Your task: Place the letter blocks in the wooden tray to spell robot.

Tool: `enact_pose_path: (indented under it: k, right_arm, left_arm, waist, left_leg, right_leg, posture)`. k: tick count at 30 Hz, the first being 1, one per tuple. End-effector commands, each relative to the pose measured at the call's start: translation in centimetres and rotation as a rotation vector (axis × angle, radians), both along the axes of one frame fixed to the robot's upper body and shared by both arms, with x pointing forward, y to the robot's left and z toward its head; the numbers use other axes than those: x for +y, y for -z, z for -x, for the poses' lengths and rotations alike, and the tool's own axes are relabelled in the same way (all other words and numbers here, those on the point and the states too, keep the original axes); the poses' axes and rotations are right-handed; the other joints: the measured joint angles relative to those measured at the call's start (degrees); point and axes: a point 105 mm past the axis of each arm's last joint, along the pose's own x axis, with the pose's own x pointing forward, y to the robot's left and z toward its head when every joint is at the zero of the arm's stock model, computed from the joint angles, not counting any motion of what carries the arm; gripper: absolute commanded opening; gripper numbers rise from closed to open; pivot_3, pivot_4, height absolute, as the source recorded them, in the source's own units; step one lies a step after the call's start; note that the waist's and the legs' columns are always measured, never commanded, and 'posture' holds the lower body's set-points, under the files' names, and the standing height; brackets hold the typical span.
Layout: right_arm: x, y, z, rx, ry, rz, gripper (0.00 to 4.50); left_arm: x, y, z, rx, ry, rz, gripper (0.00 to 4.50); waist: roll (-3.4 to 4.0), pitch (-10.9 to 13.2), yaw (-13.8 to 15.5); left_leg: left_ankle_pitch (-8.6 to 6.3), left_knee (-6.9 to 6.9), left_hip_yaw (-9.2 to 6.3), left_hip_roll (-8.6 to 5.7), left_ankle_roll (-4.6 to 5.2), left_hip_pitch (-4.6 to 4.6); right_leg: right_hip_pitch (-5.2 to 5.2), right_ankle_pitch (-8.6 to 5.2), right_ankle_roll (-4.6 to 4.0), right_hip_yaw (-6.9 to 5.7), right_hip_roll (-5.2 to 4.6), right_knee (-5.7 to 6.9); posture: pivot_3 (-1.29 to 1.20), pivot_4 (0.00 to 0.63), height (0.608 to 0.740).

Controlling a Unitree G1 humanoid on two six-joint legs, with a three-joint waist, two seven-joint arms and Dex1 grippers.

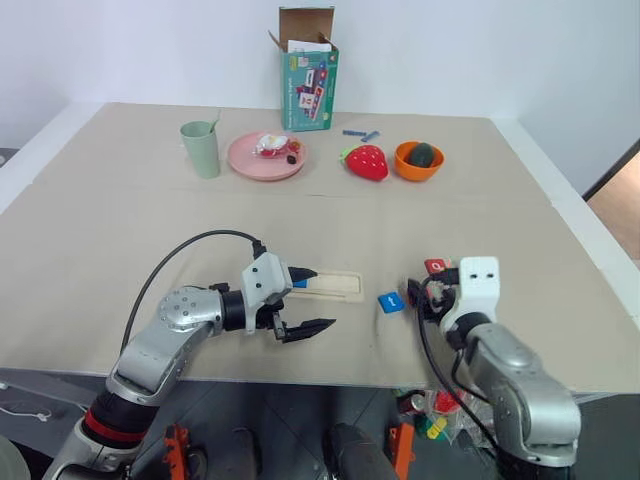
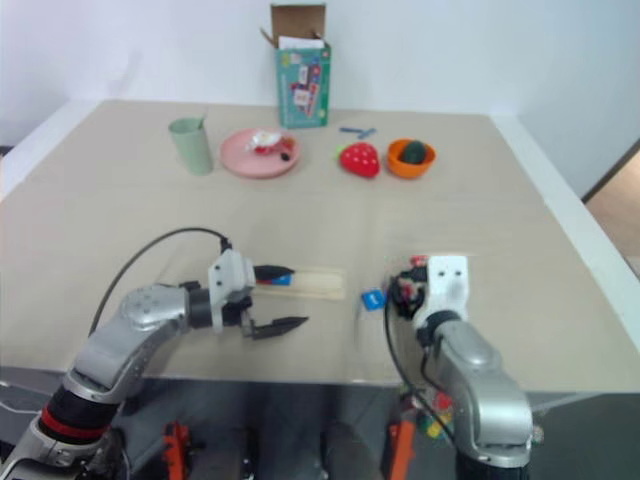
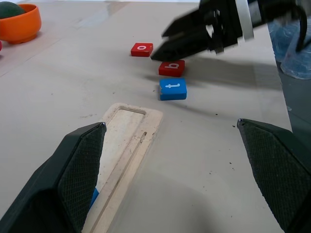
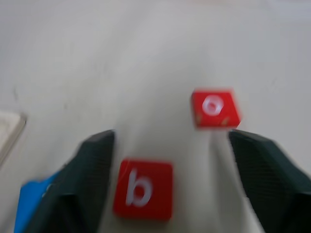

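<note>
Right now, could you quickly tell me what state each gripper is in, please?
Left gripper: open, holding nothing, poised over the wooden tray.
Right gripper: open, holding nothing, fingers either side of the red b block.

Illumination bright, even and diffuse across the table (image 1: 100, 230); shadows soft and short. A faint sheen marks the tabletop at its far edge in the left wrist view. The right wrist view is heavily blurred: the red b block (image 4: 143, 189) and red o block (image 4: 214, 108) have smeared edges.
</note>
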Motion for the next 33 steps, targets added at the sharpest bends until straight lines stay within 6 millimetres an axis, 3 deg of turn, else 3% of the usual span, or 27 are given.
enact_pose_path:
  k: [1,4,7,10,13,21,31,33]
  right_arm:
    - [0.4,-5.1,-0.6,-0.08,-0.228,0.042,4.44]
    - [2.1,-5.9,-0.3,-0.013,-0.56,0.14,4.44]
    - [3.0,-4.9,0.7,0.052,-0.877,0.273,4.44]
    - [2.1,-3.0,0.9,0.128,-1.074,0.389,4.44]
    - [0.8,-1.9,-0.3,0.165,-1.178,0.508,4.44]
    - [-1.7,-1.5,-3.5,0.204,-1.244,0.524,4.44]
    - [-1.9,0.1,-3.6,0.253,-1.301,0.498,4.44]
    - [-2.2,0.5,-3.7,0.265,-1.298,0.507,3.89]
  left_arm:
    - [-0.5,-1.1,0.4,-0.061,0.025,0.01,4.5]
    - [-0.7,-1.0,0.3,-0.065,0.033,0.014,4.5]
    - [-1.1,-1.0,0.4,-0.069,0.051,0.021,4.5]
    - [-1.3,-1.1,0.3,-0.072,0.057,0.024,4.5]
    - [-1.5,-1.0,0.4,-0.075,0.062,0.026,4.5]
    - [-1.4,-0.9,0.5,-0.079,0.044,0.023,4.5]
    - [-1.1,-0.8,0.6,-0.073,0.014,0.015,4.5]
    - [-1.0,-0.7,0.5,-0.074,0.01,0.011,4.5]
  waist:
    - [0.03,0.03,-0.05]
    - [0.14,0.14,-0.02]
    - [0.01,0.09,0.04]
    - [0.06,0.12,0.09]
    - [0.09,0.15,0.0]
    - [0.28,0.33,0.07]
    - [0.37,0.39,0.12]
    - [0.38,0.39,0.11]
  left_leg:
    - [0.0,0.0,0.05,-0.01,0.0,0.0]
    - [0.0,0.01,0.11,-0.06,0.01,0.02]
    - [-0.03,-0.07,-0.04,-0.04,0.13,0.17]
    - [-0.18,-0.1,-0.1,-0.03,0.31,0.29]
    - [-0.22,-0.07,-0.05,-0.09,0.32,0.25]
    - [-0.21,-0.01,0.03,-0.1,0.33,0.36]
    - [-0.22,-0.02,0.04,-0.11,0.32,0.35]
    - [-0.22,0.0,0.05,-0.11,0.32,0.36]
  right_leg:
    - [-0.02,0.01,0.01,0.06,0.0,0.0]
    - [0.02,0.02,0.05,0.12,-0.03,-0.04]
    - [0.3,-0.03,0.03,-0.02,0.02,-0.21]
    - [0.52,-0.16,0.01,-0.11,0.03,-0.31]
    - [0.53,-0.17,0.14,-0.06,-0.02,-0.34]
    - [0.57,0.01,0.24,0.05,-0.01,-0.33]
    - [0.58,0.11,0.45,0.09,-0.03,-0.33]
    - [0.58,0.13,0.43,0.1,-0.03,-0.33]
  posture:
    - [0.0,0.15,0.74]
    - [0.0,0.15,0.74]
    - [0.0,0.15,0.74]
    - [0.0,0.15,0.74]
    - [0.0,0.15,0.74]
    - [0.0,0.15,0.74]
    - [0.0,0.15,0.74]
    - [0.0,0.15,0.74]
